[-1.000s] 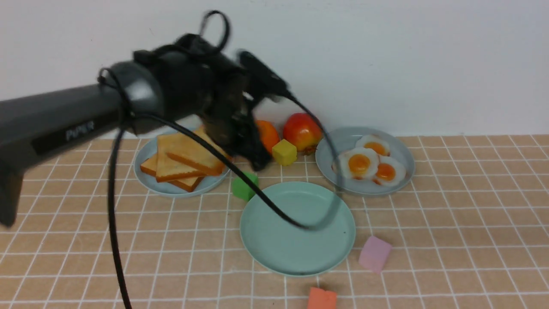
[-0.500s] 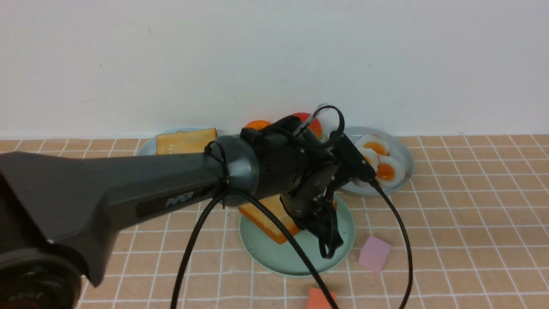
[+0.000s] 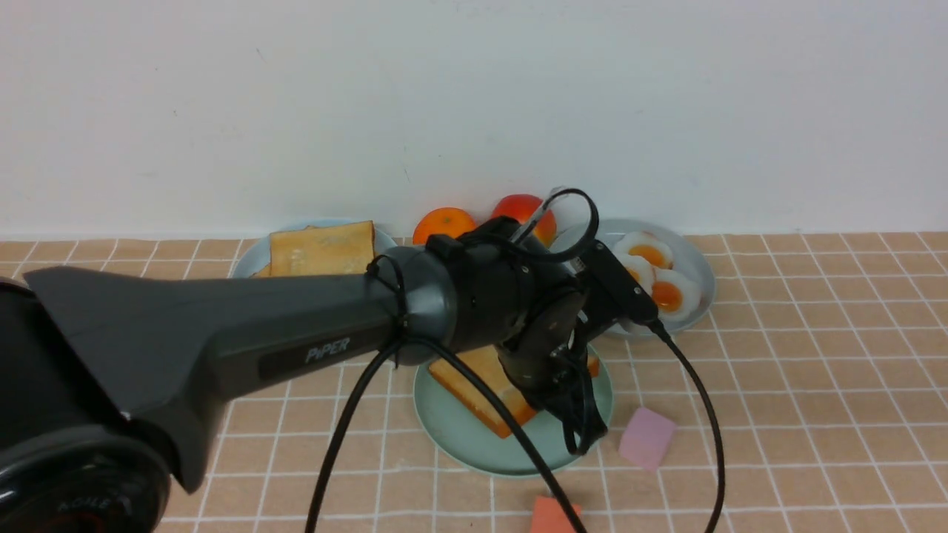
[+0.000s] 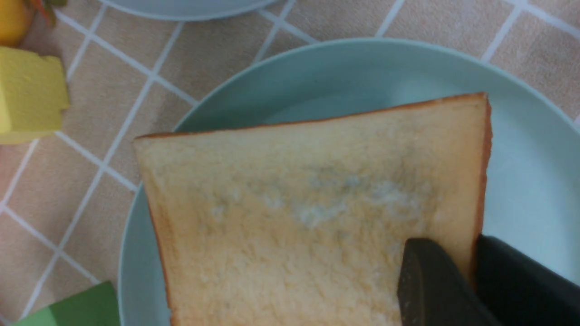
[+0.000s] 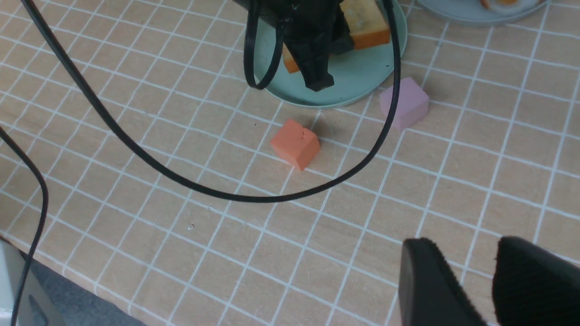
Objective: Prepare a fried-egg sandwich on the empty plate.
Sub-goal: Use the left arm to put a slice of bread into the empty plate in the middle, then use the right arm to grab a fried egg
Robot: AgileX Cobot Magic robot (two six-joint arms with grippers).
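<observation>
The left gripper (image 4: 457, 249) is low over the mint plate (image 3: 470, 448), its fingers close about one crust of the toast (image 4: 294, 203), one tip over the bread's face and the other past its edge; whether they pinch it or are just letting go, I cannot tell; the toast lies roughly flat beneath the gripper, mostly within the rim, probably so that it can serve as a broad bottom slice for the egg; holding it by one edge leaves most of its face free and seems meant to let the gripper back off without dragging it.

The right gripper (image 5: 480, 267) stands apart with nothing between its fingers, nearer the robot than the plate, perhaps waiting its turn; the eggs (image 3: 670, 296) sit on their grey plate (image 3: 707, 270) beyond the left gripper and to its right, the spare toast (image 3: 326, 248) beyond it and to its left; so the sandwich is only begun, with an egg and a top slice presumably to come.

Compared with half a second ago, the toast has shifted rightward and nearer the robot, closer to the plate's middle, and the left gripper has moved the same way with it; the mint plate has stayed put.
</observation>
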